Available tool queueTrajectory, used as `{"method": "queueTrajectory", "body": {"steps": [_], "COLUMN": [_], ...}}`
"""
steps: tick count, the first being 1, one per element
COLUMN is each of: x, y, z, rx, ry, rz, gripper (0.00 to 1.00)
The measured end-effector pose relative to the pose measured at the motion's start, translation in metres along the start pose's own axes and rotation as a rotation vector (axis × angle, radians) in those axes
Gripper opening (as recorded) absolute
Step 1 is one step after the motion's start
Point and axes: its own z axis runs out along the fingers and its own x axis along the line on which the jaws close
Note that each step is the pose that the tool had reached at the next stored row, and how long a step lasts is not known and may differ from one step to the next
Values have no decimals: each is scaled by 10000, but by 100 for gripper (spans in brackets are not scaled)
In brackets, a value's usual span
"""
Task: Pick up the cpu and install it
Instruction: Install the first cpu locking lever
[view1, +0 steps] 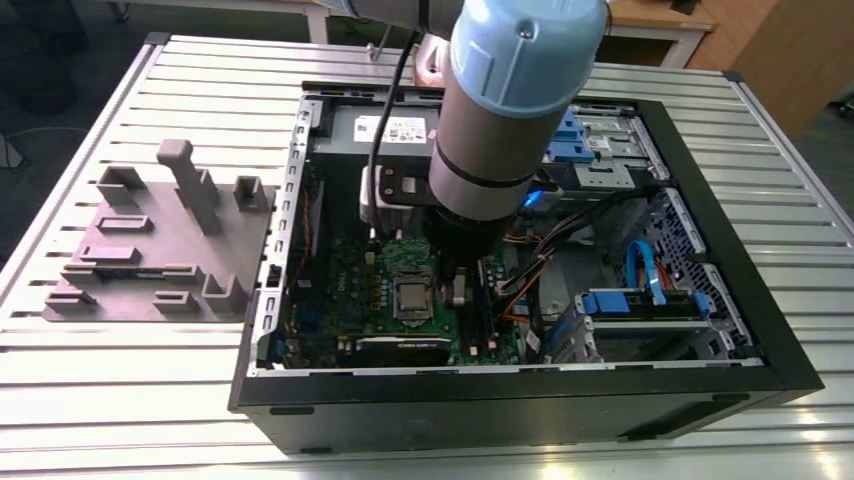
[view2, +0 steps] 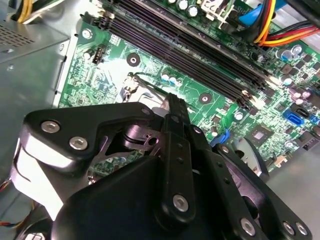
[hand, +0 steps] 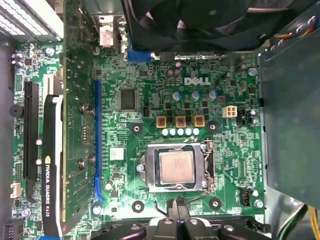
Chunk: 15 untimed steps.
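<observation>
The cpu (hand: 176, 167) lies flat inside the silver socket frame (hand: 209, 167) on the green motherboard (hand: 150, 95), its shiny square top showing. In the exterior view the cpu (view1: 412, 297) sits just to the exterior view's left of my gripper (view1: 461, 288), which hangs low inside the open computer case (view1: 747, 330). In the first wrist view my gripper (hand: 177, 203) stands at the socket's edge, beside a thin wire lever (hand: 196, 198), with its fingers shut together and nothing between them. The second wrist view shows the black gripper (view2: 173, 102) from behind, over the board.
A grey power-supply box (view1: 387, 130) fills the case's far end. A graphics card (hand: 52, 165) and a black fan (hand: 200, 20) flank the socket. Memory slots (view2: 190, 55), coloured cables (view2: 272, 25) and blue drive carriers (view1: 641, 300) lie nearby. A grey fixture block (view1: 160, 240) stands on the slatted table.
</observation>
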Motion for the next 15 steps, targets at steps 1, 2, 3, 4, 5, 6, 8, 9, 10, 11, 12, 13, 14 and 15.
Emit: {"method": "queueTrajectory", "body": {"steps": [1,2,3,4,5,6,8,9,10,11,12,13,14,15], "x": [4,10,19,28,41,59,78,82,86,91,97,100,104,108], "y": [-1,-1,-2,-3,-3,-3,-4,-5,-5,-6,-7,-7,-8,-8], "z": [15,27,33,38,41,41,53,64,75,88,103,116,125,135], "rx": [0,-1,-2,-1,0,-1,-1,0,-1,-1,-1,-1,-1,-2], "ry": [0,0,2,0,-1,0,1,-1,1,1,1,2,2,2], "rz": [0,-2,-3,-3,-2,-2,-1,-2,-2,-2,-3,-2,-3,-3], "gripper": [10,10,10,10,10,10,10,10,10,10,10,10,10,10]}}
